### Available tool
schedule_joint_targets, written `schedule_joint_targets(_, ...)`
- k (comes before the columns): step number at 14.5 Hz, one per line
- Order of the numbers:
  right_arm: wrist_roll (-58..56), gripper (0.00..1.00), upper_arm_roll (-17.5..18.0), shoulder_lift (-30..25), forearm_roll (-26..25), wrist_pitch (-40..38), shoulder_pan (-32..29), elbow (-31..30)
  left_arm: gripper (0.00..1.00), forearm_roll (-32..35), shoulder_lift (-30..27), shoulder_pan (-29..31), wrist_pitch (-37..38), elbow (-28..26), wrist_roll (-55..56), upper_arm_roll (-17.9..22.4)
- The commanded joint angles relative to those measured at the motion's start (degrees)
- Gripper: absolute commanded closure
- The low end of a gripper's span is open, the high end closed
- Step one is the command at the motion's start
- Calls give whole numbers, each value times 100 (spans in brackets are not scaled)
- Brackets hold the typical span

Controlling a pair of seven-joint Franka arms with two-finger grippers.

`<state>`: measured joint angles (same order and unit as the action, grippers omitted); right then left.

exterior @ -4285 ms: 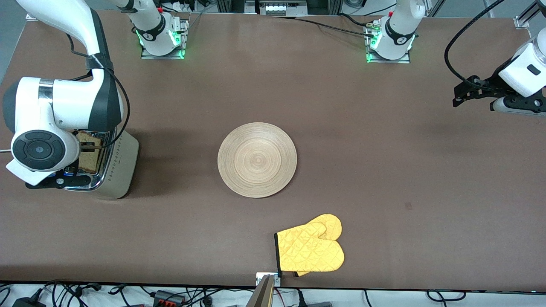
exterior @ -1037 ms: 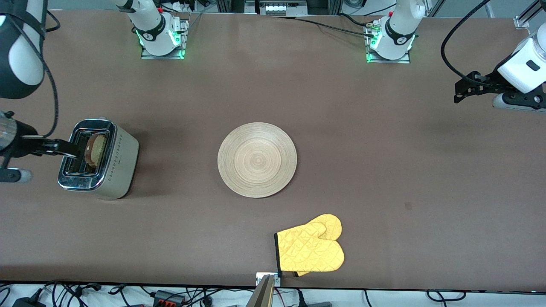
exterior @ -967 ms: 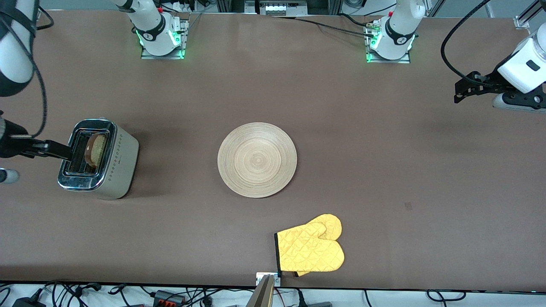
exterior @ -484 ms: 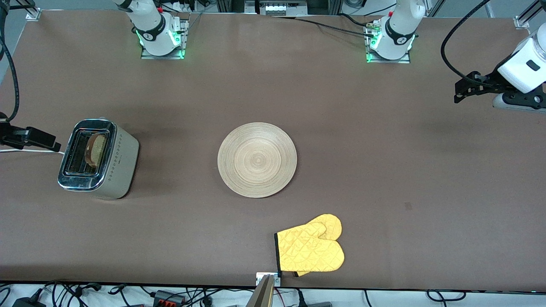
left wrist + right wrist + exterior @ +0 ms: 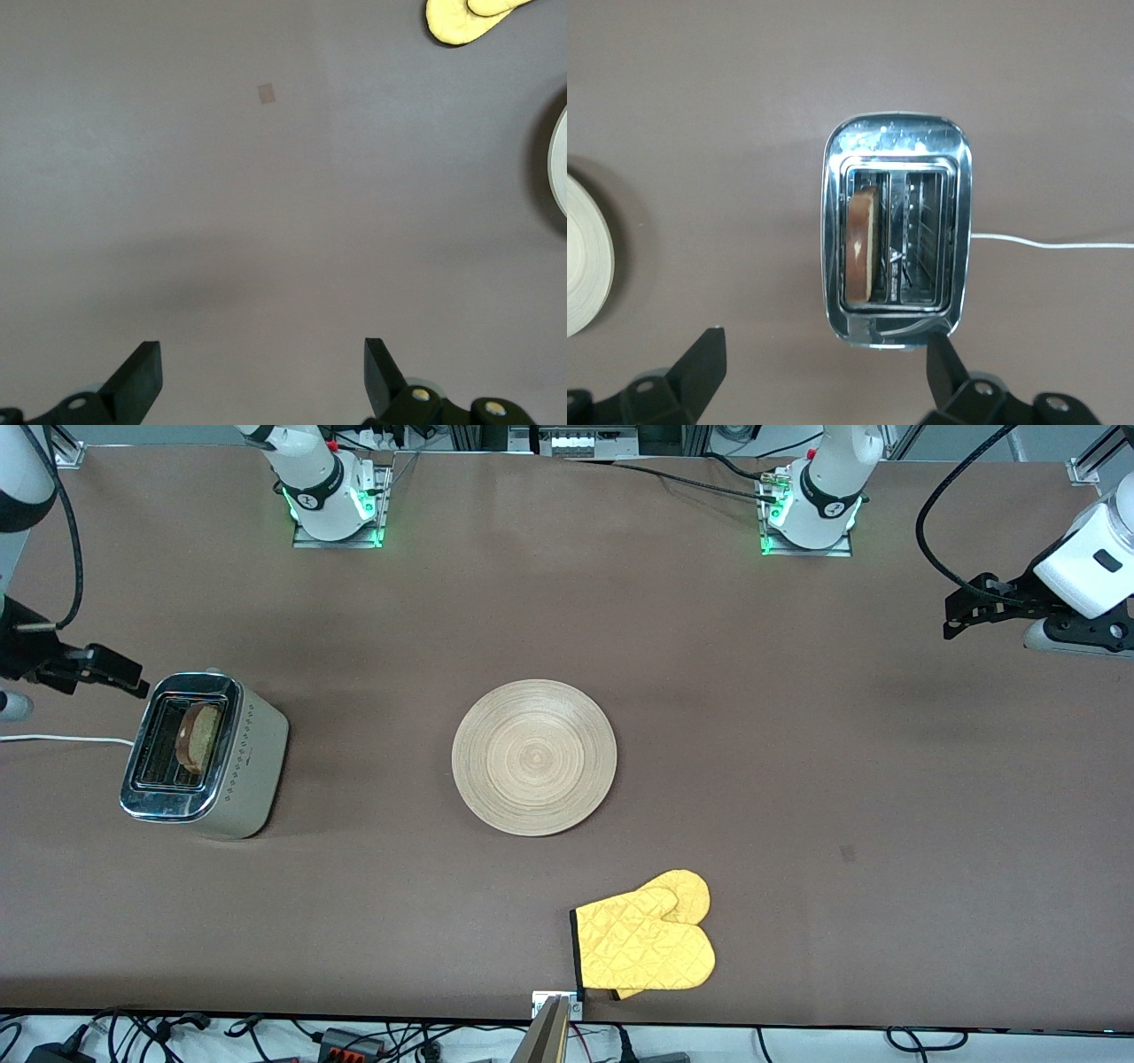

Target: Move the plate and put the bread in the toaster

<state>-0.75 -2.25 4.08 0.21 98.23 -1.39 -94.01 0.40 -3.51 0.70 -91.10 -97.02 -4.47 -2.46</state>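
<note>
The beige toaster [image 5: 205,757] stands near the right arm's end of the table. The bread [image 5: 197,737] stands upright in one of its slots, the slot toward the plate, and also shows in the right wrist view [image 5: 862,243] inside the toaster [image 5: 897,177]. The wooden plate [image 5: 534,757] lies bare at the table's middle. My right gripper [image 5: 131,682] is open and empty, up in the air over the table beside the toaster's top edge [image 5: 824,354]. My left gripper [image 5: 950,622] is open and empty, waiting over bare table at the left arm's end [image 5: 261,363].
A yellow oven mitt [image 5: 645,943] lies near the table's front edge, nearer to the front camera than the plate. The toaster's white cord [image 5: 53,739] runs off toward the right arm's end. The left wrist view shows the mitt's tip [image 5: 465,18] and the plate's rim [image 5: 560,168].
My right gripper has let go of the bread, drawn back from the toaster's top and off to its side. The bread stays in the slot. The left arm has barely moved.
</note>
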Motion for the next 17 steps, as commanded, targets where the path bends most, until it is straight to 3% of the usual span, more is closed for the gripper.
schedule_joint_targets(1, -110, 0, 128, -162, -56, -93, -80, -39, 0, 127, 43, -18, 127, 157, 69, -26)
schedule_joint_targets(17, -101, 0, 145, -162, -56, -313, -80, 41, 0, 127, 43, -18, 127, 157, 69, -26)
